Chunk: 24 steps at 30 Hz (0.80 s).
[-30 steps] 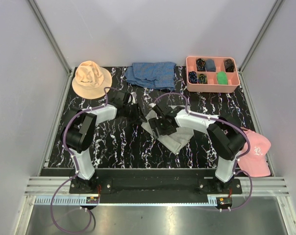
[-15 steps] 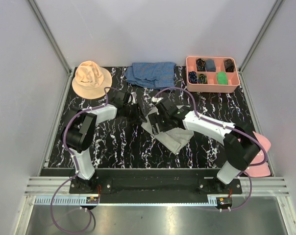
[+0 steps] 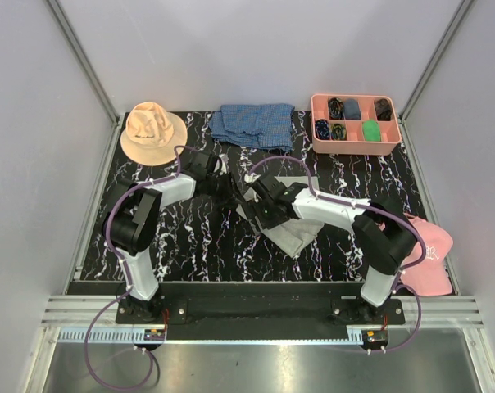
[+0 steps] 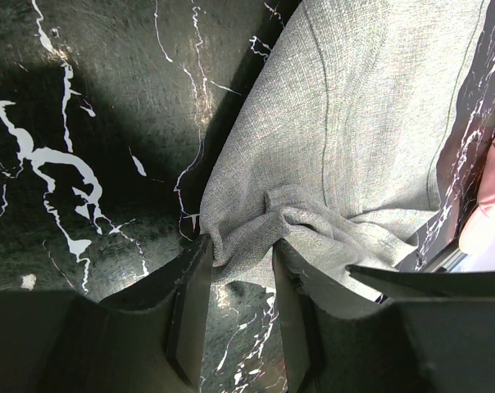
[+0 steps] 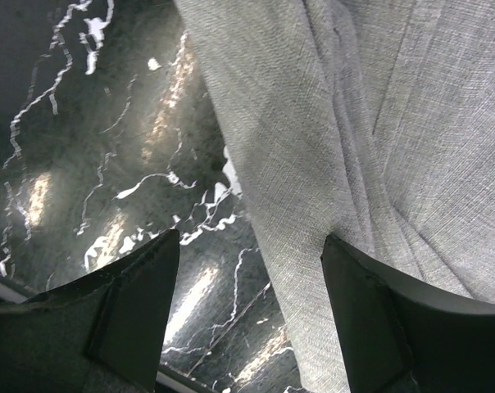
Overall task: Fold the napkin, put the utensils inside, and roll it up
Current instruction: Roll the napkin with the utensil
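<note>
- Left end effector [image 4: 239, 274] pinches a bunched corner of the soft light-grey cloth napkin [image 4: 346, 123]. Its two fingers are squeezed on the fold.
- Right end effector [image 5: 252, 246] is spread wide and holds nothing. It hangs just over the napkin's edge. One finger [image 5: 370, 311] is above the cloth and the other is above the bare black surface with white marble lines [image 3: 190, 237].
- From above, the napkin [image 3: 295, 237] lies in the middle of the surface, under both arms. It looks partly folded. Its long side slants from the back left to the near right.
- Both arms are at the cloth. The left one holds the back-left end. The free part runs away toward the near right, so I think the right arm is nearer to that part.
- I cannot see the pink-handled utensils in any view.
- At the back right sits a pink plastic tray [image 3: 354, 149] with small boxes in it. They hold little dark things and one green thing [image 3: 370, 130]. No utensils are in there.
</note>
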Tool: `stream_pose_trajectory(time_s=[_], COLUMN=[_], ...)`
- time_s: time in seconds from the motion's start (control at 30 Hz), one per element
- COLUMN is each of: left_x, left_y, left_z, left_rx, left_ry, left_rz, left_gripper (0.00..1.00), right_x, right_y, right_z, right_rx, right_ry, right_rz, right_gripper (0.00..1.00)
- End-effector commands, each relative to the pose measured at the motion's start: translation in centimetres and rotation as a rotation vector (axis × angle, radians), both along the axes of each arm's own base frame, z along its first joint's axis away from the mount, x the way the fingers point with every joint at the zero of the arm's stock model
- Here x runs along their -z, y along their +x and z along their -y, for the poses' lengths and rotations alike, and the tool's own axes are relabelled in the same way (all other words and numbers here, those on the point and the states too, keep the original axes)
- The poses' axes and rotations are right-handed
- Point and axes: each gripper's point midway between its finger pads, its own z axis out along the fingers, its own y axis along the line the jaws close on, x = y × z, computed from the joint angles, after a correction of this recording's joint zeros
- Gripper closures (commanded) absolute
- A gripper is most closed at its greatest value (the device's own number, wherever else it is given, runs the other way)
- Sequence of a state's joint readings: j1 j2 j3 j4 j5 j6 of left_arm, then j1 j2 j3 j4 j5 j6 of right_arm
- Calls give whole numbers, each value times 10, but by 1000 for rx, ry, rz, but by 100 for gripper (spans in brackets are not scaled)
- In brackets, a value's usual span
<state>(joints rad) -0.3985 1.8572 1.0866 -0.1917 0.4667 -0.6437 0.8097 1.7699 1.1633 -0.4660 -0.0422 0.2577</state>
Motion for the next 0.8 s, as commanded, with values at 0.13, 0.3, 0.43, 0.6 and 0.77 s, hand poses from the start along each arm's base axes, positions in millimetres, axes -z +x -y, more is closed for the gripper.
stream_pose_trajectory(time_s=[0.13,0.3,0.43,0.6,0.77], left_x=[-14,-21,-32,-57,-65], left_y=[11,14,20,26,28], left_z=[8,9,6,-6,-47], left_rx=[22,17,5,-26,-110], left_ry=[-27,-31,-19,-5,31], left_rz=[45,60,90,153,177], left_gripper=[62,61,55,31,23], right_x=[19,38,47,45,37], right_y=[10,2,-4,-8,-23], right_z=[9,22,23,16,4], right_rx=[40,73,83,37,-54], right_ry=[-81,-148,-151,-137,-87], right_rz=[28,-19,-55,-85,-160], right_gripper=[22,31,45,62,75])
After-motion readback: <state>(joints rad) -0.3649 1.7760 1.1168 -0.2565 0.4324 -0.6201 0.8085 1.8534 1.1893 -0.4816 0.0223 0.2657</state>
